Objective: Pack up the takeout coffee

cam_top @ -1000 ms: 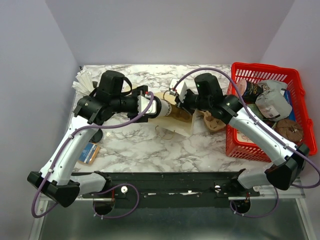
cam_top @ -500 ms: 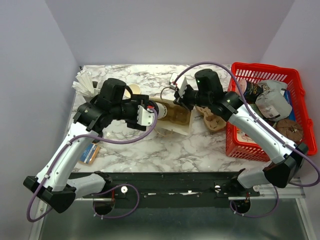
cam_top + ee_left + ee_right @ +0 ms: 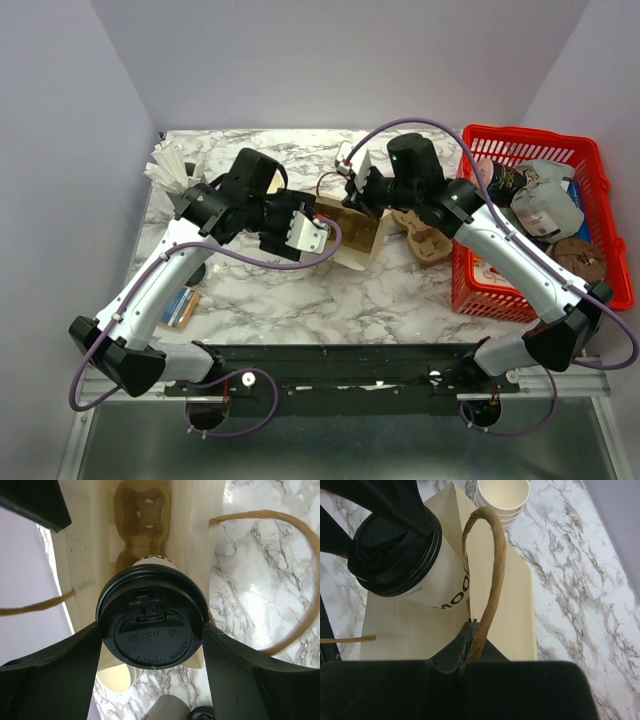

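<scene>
On the tabletop (image 3: 300, 295) one paper bag (image 3: 510, 605) stands upright, with one cardboard cup carrier (image 3: 142, 515) seen inside. One takeout coffee (image 3: 152, 625) is held at the bag's mouth, clamped by its lid in the widely spread left claw (image 3: 152, 632). One of two rope handles (image 3: 500, 562) is pinched in the shut right claw (image 3: 469, 627). The cup is judged light and crushable; the stiff rim is best gripped.

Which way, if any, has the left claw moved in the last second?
Yes. Holding the takeout coffee, the left claw has moved down, toward the tabletop.
</scene>
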{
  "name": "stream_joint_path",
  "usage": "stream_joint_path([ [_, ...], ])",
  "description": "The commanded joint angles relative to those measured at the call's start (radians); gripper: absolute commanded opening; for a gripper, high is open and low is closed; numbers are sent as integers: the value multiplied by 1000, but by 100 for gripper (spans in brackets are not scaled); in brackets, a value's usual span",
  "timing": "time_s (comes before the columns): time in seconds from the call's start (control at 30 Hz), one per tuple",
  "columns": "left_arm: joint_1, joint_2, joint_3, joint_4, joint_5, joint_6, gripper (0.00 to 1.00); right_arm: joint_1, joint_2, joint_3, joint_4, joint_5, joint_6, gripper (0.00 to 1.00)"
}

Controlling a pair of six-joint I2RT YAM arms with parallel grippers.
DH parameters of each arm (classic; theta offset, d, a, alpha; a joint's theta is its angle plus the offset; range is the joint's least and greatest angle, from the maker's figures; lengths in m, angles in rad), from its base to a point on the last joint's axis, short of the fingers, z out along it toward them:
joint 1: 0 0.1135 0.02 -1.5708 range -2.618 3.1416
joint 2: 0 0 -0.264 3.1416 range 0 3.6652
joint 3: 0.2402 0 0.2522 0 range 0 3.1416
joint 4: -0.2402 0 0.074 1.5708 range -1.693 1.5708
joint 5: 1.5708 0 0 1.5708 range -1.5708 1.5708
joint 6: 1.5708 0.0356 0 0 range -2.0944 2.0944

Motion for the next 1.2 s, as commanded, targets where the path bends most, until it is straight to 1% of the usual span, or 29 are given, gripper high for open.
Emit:
stream_joint_path([
  [0.0, -31, -13, -29, -2, 4, 33, 0, 5, 20, 21, 7, -66, 19, 1],
  [0.2, -31, -20, -50, 44, 0, 6, 0, 5, 20, 16, 5, -67, -4, 1],
  [0.33, -30, -13, -80, 98, 38, 10, 0, 4, 28, 16, 7, -84, 2, 1],
  [0.43, -33, 19, -57, 90, 53, 22, 0, 4, 40, 15, 10, -60, 12, 0],
  [0.53, -33, 35, -38, 54, 59, 63, 0, 2, 39, 13, 9, -38, 9, 0],
  [0.73, -33, 13, -93, 46, 56, 143, 0, -18, 33, 32, 7, -103, 20, 1],
  [0.83, -39, -13, -142, 127, 12, 149, 0, -21, 43, 55, -8, -132, 8, 1],
  [0.87, -43, -19, -170, 182, -3, 154, 0, -21, 47, 56, -16, -150, 3, 1],
  [0.97, -51, -36, -211, 257, -49, 190, 0, -21, 57, 68, -33, -172, 5, 1],
  [1.07, -56, -30, -218, 276, -74, 215, 0, -21, 62, 84, -42, -179, -3, 0],
  [1.17, -60, -16, -212, 244, -104, 238, 0, -21, 65, 101, -48, -179, -15, 1],
])
